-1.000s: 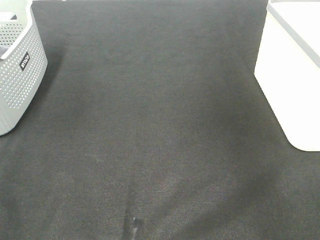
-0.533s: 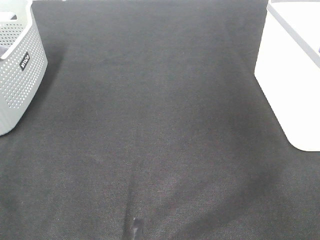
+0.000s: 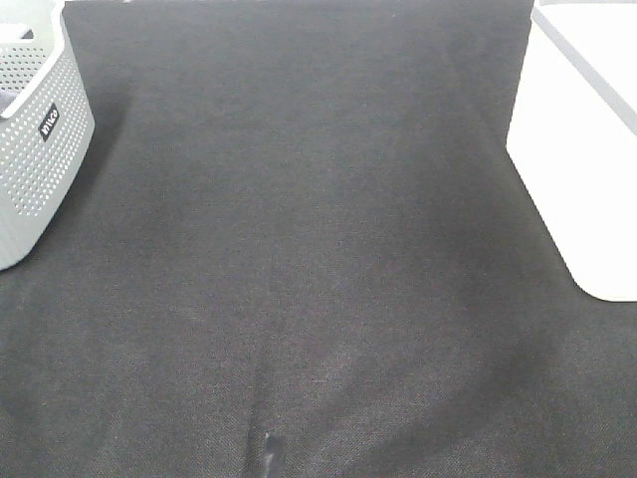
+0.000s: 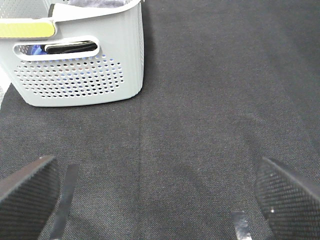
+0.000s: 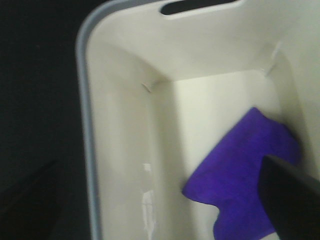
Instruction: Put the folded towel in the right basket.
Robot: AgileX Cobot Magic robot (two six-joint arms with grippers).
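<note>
At the left, a grey perforated basket [image 3: 35, 149] is being carried by the dark worktop [image 3: 318, 249]; the left tool [image 4: 157, 200] is being held spread wide above the cloth, nothing being pinched between its fingers [image 4: 27, 192]; at the right, the purple folded towel [image 5: 240, 170] is being shown lying inside the white right basket [image 3: 587, 149] (its edge rumpled); both dark fingers of the right tool [image 5: 292, 200] are being seen, spread wide apart.

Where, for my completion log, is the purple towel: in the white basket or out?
In. The right wrist view shows the purple towel lying within the white basket.
</note>
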